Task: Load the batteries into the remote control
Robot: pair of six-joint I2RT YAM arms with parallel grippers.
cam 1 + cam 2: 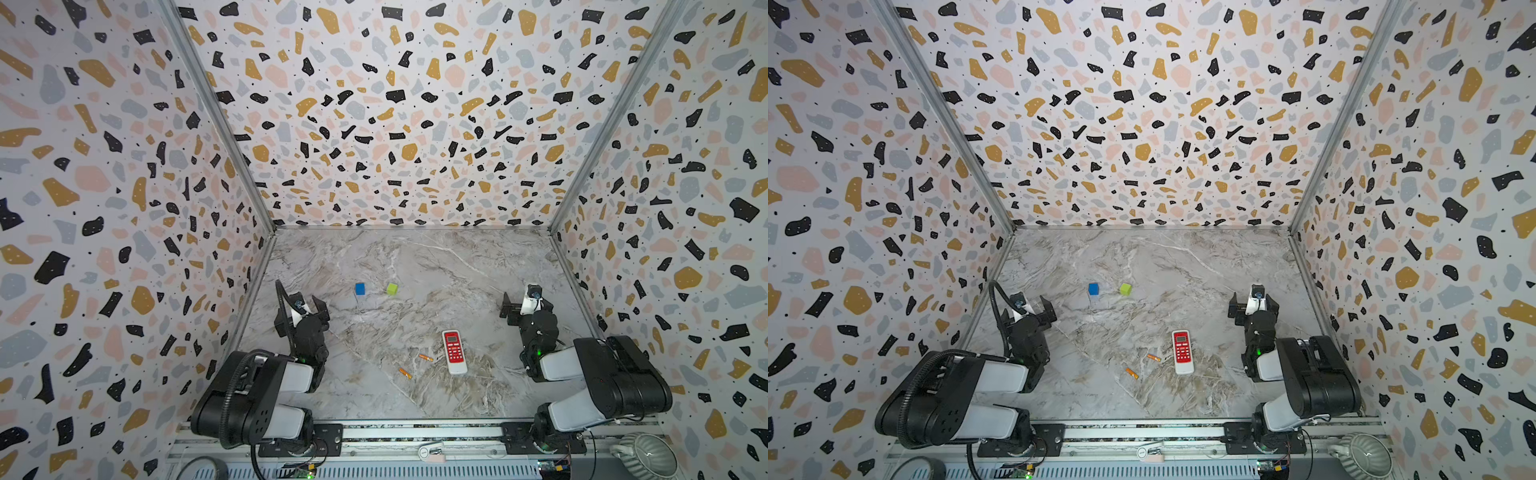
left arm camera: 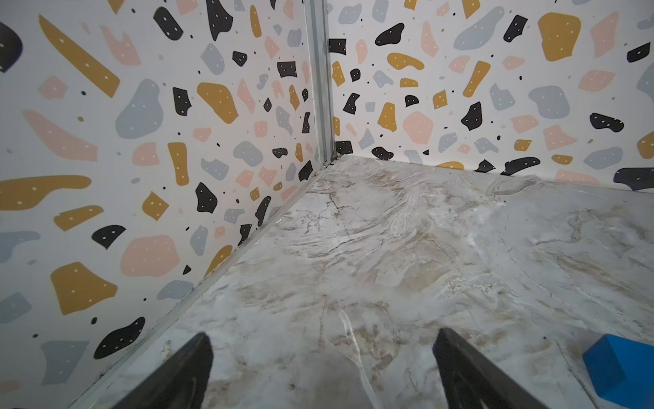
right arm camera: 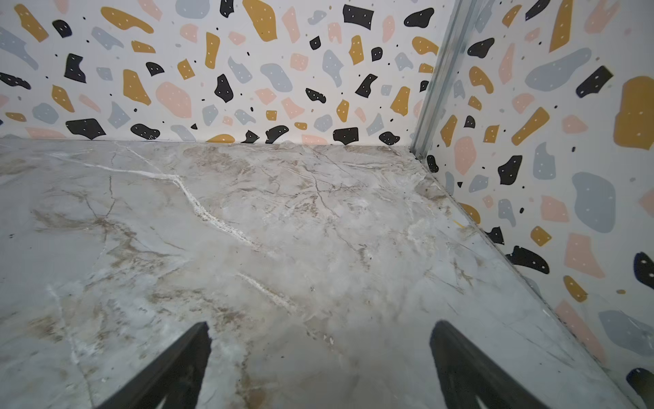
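Marble table [image 1: 415, 257] | remote [image 1: 454, 351] face-up, batteries [image 1: 425, 357] loose just beside it | left gripper [image 2: 322, 333] and right gripper [image 3: 321, 323] wide open, empty, far from remote | risk: batteries may roll from pinch; remote's back lies underneath, flip could slip.

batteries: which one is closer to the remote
The battery farther from the rail, just left of the remote. The other battery lies further left and nearer the rail.
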